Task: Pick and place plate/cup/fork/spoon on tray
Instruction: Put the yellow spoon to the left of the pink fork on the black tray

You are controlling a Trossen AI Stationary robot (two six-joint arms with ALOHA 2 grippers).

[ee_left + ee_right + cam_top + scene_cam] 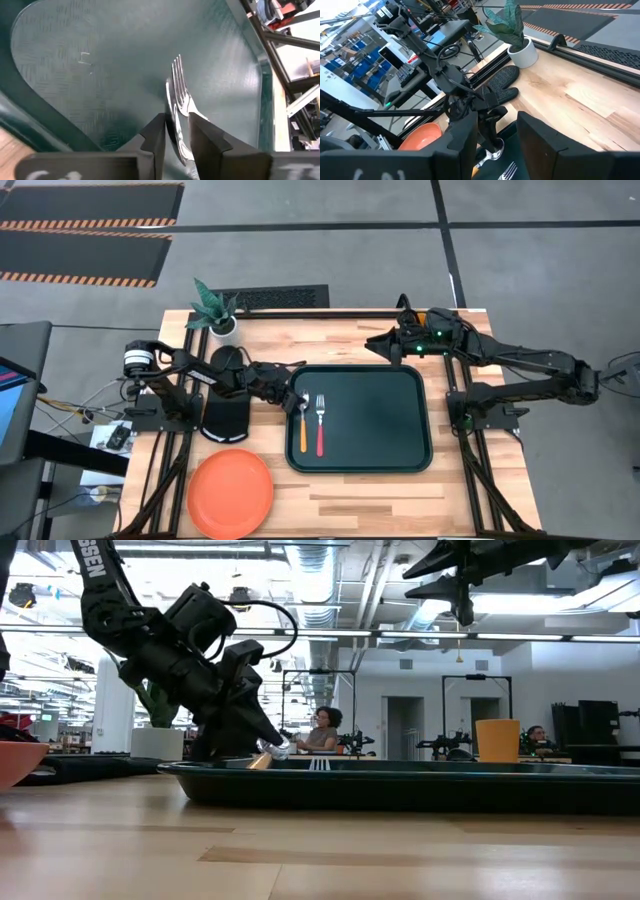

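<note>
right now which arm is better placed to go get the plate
Left. Its end effector is at the tray's left edge over the spoon, near the plate. The right end effector hovers beyond the tray's far edge.

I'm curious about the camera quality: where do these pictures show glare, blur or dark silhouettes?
Low view: bright ceiling lights leave the left gripper a dark silhouette over the tray. Left wrist view: the fork gleams with reflections, and the near fingers are soft. High view: evenly lit.
</note>
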